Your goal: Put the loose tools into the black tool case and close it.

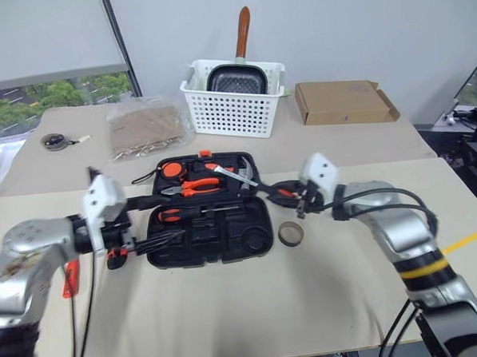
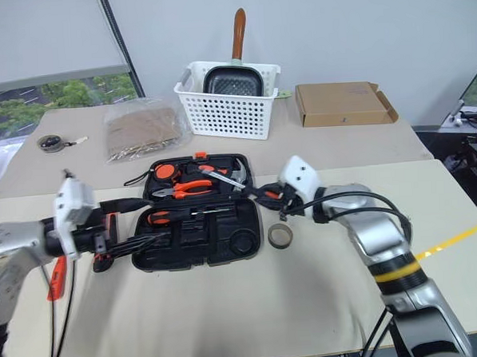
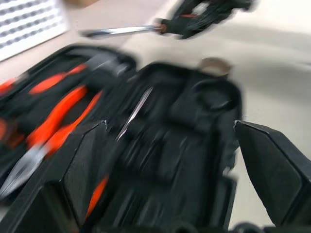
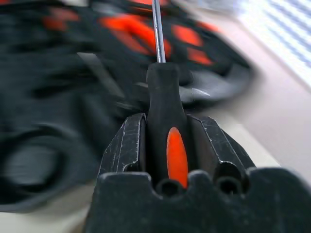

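Gripping a screwdriver [image 4: 167,121] by its orange-and-black handle, the right gripper [image 1: 300,198] has its two fingers [image 4: 127,145] pressed against the handle's sides, and the steel shaft runs straight out ahead of it over the far right corner of the black tool case [image 1: 205,228]. The case lies open and flat just beyond and to the left of this gripper, with orange-handled pliers [image 1: 195,186] and a hammer [image 1: 230,172] seated in the far half. A second screwdriver [image 1: 176,214] rests in the near half. The small tape roll [image 1: 290,234] sits on the table [image 1: 229,307] just below and beside the right gripper, apart from the case's right edge.

The left gripper [image 1: 158,241] hangs at the case's left edge, jaws spread wide with nothing between them, its fingers [image 3: 272,170] framing the near half of the case. A slim red utility knife [image 1: 70,278] lies on the table behind this gripper, close under the left forearm.
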